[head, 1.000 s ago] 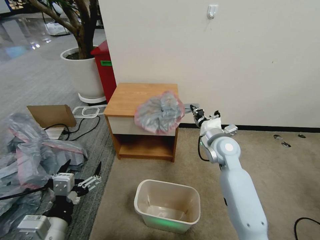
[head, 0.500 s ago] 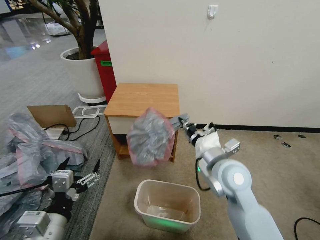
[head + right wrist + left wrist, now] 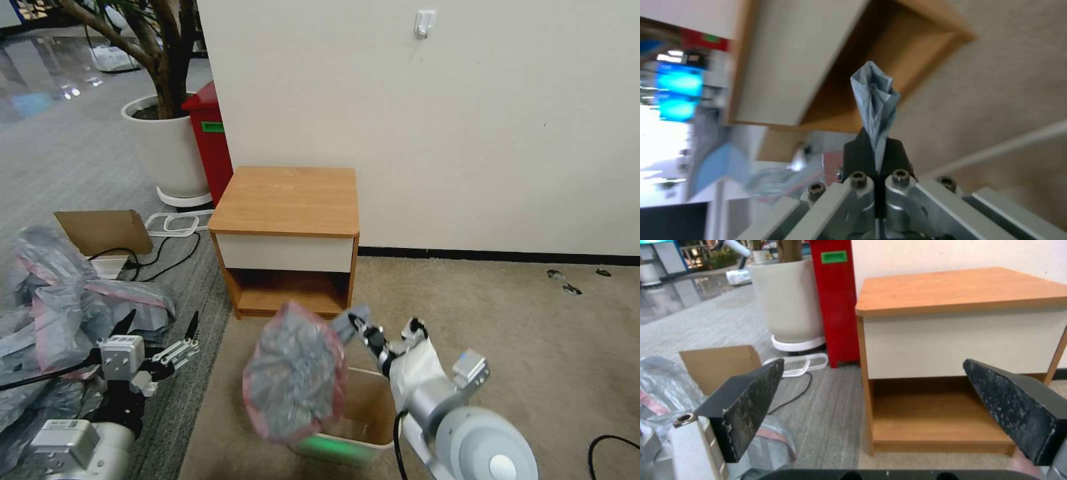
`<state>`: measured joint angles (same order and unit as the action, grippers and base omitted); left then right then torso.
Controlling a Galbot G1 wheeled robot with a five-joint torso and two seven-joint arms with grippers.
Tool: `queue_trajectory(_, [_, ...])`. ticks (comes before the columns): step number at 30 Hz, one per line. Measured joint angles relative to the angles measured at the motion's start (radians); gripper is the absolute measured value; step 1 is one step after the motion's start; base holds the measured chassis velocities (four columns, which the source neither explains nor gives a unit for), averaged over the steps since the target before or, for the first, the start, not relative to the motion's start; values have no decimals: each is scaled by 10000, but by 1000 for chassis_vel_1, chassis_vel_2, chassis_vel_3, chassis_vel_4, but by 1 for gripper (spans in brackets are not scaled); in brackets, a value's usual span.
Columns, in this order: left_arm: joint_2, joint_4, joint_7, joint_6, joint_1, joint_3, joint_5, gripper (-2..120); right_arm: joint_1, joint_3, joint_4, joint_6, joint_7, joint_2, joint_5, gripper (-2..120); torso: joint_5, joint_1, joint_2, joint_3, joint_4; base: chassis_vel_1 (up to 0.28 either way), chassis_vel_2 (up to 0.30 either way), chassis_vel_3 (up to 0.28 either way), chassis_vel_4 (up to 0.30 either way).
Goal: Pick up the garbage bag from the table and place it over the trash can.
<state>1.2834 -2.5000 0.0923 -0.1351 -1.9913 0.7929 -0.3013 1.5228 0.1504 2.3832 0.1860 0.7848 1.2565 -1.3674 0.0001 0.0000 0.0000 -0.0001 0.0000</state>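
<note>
The right gripper (image 3: 355, 325) is clamped on a twisted grey corner of the garbage bag (image 3: 295, 373), and the bag hangs in the air from that pinch point, clear of the floor. In the right wrist view, the two black fingers (image 3: 862, 151) are pressed together with the pleated tail of the garbage bag (image 3: 876, 103) projecting out beyond their tips. The bag is thin, crinkled, grey and translucent, gathered into a rounded rosette with radiating folds, and a pink rim runs around its outer edge. In the head view the bag hangs in front of the near left part of the trash can (image 3: 363, 417), covering that portion of the rim; whether it touches the can cannot be told. The trash can is cream-white, rectangular with rounded corners, and stands on the beige carpet, in front of the table (image 3: 287, 200). The table is a light-brown wooden cabinet with a white drawer front and an open shelf below. The left gripper (image 3: 160, 333) is held low at the robot's left, above a heap of grey-pink bags (image 3: 53, 300); in the left wrist view its black fingers (image 3: 749, 400) are spread wide apart, with nothing between them, facing the table (image 3: 951, 296).
</note>
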Motion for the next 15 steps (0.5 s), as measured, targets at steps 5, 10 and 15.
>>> queue_trajectory(5, [5, -3, -4, 1, 6, -83, 60, 100, 307, -51, -118, -108, 708, 5, 496, 0, 0, 0, 0, 0, 0, 0, 0, 0, 0])
queue_trajectory(10, [21, -5, -13, 8, -5, -109, 93, 100, 406, -286, -171, -273, 1467, 103, 537, 0, -1, 0, 0, 0, 0, 0, 0, 0, 0])
queue_trajectory(15, [19, -4, -17, 10, -30, -106, 97, 100, 411, -540, -205, -378, 2124, 182, 587, 0, -1, 0, 0, 0, 0, 0, 0, 0, 0])
